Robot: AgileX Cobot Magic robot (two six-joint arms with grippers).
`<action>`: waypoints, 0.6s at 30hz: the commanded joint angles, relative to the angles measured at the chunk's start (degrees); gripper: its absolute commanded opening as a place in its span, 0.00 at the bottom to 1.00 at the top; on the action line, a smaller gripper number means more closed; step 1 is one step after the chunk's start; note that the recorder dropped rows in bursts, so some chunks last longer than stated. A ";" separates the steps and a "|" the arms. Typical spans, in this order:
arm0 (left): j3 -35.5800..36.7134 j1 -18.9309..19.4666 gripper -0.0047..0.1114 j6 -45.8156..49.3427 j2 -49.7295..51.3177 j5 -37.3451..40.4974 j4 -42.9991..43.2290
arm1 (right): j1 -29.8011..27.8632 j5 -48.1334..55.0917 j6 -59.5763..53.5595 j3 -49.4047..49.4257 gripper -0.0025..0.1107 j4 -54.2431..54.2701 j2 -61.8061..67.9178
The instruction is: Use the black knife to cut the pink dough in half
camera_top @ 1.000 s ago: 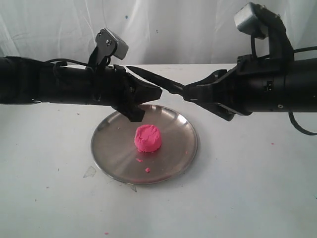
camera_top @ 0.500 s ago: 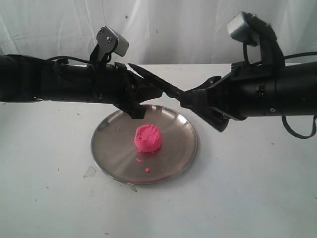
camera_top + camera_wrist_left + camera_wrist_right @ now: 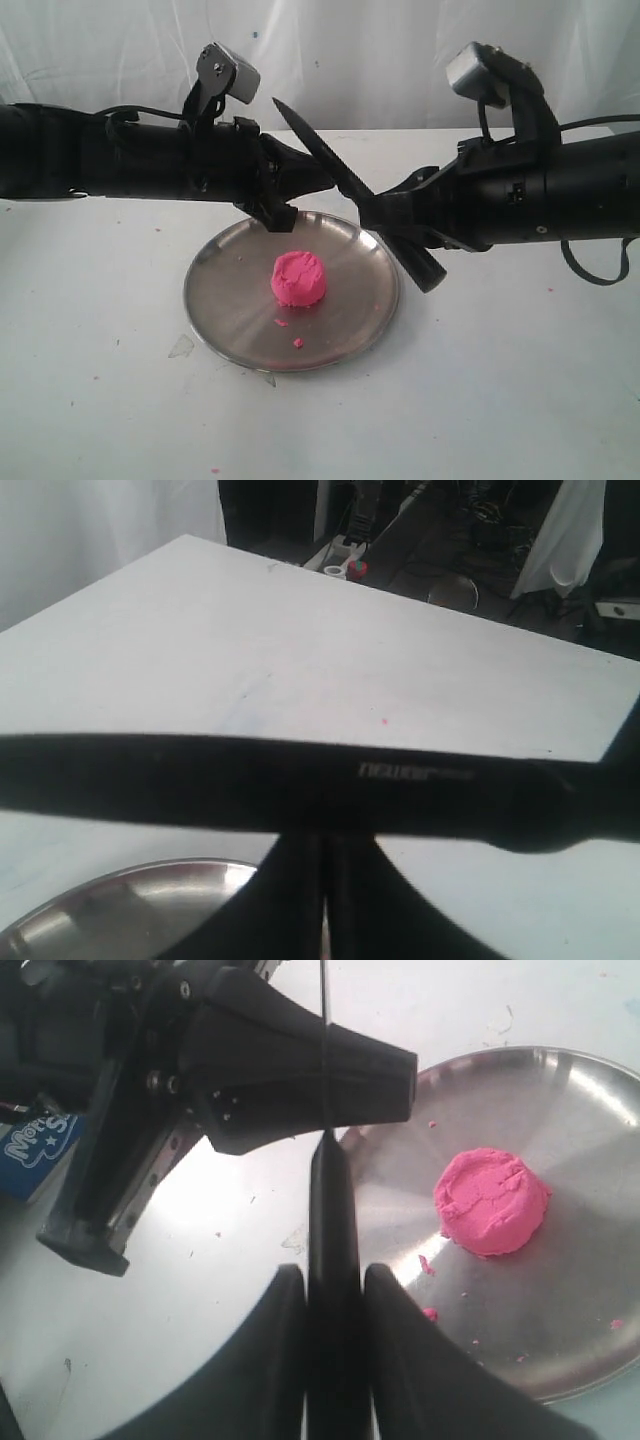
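table point(image 3: 520, 400): one, white, bare on every side of the plate point(image 3: 215, 320).
arms point(image 3: 120, 165): two, reaching in from either side, meeting above the plate's far rim.
plate: one, steel, well in from the table's edges.
knife point(image 3: 320, 150): one, aloft and tilted, tip up; the blade crosses just beside the left gripper point(image 3: 315, 180).
right gripper point(image 3: 335, 1290): clamped on the knife's handle.
left gripper: fingers pressed together.
dough point(image 3: 298, 278): one uncut lump near the plate's centre, clear of the rim.
crumbs point(image 3: 297, 343): a few, on the plate near the dough.

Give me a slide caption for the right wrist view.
Right hand grips the black knife; the pink dough sits uncut on the steel plate.
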 commanded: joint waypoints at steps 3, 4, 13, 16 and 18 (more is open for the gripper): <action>-0.49 -0.42 0.04 -1.03 -1.87 1.49 -1.31 | 0.05 0.86 -0.86 -0.24 0.07 0.34 0.10; -0.49 -0.42 0.04 -1.69 -2.11 1.49 -1.31 | 0.05 0.86 -0.86 -0.24 0.07 0.47 0.10; -0.49 -0.42 0.04 -9.14 -2.23 1.70 4.33 | 0.05 0.86 -2.85 -0.47 0.07 4.58 0.00; -0.49 -0.42 0.04 -9.49 -2.23 2.94 4.42 | 0.05 1.00 -3.64 -0.47 0.02 5.62 0.00; -0.49 -0.42 0.04 -9.62 -2.23 3.73 4.42 | 0.05 1.41 -3.64 -0.47 0.02 5.62 0.00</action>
